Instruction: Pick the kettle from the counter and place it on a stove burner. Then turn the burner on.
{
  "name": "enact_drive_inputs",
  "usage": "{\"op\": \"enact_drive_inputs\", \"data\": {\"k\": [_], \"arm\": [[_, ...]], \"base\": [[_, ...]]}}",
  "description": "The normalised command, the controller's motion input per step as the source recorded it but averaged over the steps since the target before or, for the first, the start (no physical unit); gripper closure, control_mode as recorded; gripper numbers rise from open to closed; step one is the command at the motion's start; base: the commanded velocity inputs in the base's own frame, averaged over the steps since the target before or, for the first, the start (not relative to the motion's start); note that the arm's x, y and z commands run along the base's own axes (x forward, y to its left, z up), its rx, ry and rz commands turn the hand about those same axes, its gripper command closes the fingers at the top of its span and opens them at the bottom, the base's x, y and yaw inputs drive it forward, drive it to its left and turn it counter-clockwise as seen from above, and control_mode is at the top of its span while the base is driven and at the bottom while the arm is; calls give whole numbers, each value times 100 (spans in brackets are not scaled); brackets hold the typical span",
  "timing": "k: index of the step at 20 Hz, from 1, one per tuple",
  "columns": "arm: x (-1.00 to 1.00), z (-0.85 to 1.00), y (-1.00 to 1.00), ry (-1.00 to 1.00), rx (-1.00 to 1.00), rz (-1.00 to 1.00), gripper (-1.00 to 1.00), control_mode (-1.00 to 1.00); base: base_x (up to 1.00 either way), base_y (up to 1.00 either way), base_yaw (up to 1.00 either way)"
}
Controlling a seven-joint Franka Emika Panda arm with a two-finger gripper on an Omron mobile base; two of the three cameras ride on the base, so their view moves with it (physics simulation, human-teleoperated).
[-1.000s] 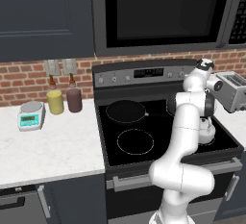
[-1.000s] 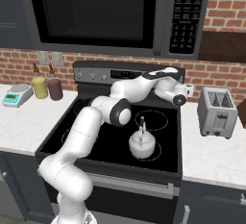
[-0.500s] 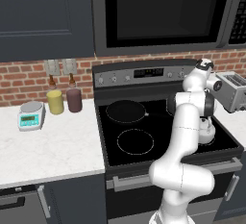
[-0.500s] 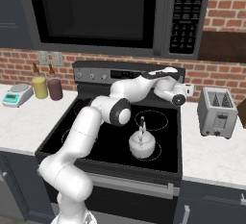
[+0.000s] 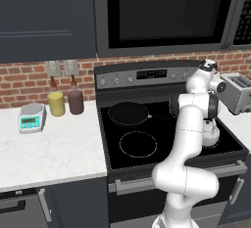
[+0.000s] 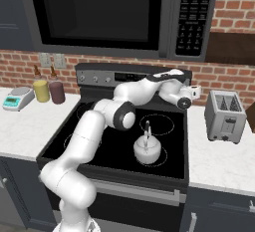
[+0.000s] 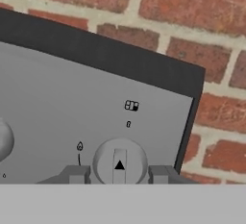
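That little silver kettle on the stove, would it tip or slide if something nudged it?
The kettle looks squat and round-bellied, so it would probably resist tipping. It sits on smooth black glass, so a nudge might slide it. Its metal body likely stays rigid.

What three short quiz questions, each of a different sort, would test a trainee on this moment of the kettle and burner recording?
1. True or false: the kettle stands on the cooktop's black glass, at its right front.
2. Multiple choice: in the hand view, what lies between the fingertips of the end effector? A) the kettle's handle B) a round control knob C) the toaster
3. Fill in: the round black pan sits at the ___ left of the cooktop.

Key: 1 true; 2 B; 3 rear.
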Motion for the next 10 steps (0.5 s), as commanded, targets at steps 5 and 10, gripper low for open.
{"op": "enact_drive_inputs", "data": {"k": [5,10], "arm": [[0,-8,0,0,-7,0,100,-100],[-1,-17,0,-3,-13,0,100,-100]], "base": [[0,0,0],[0,0,0]]}}
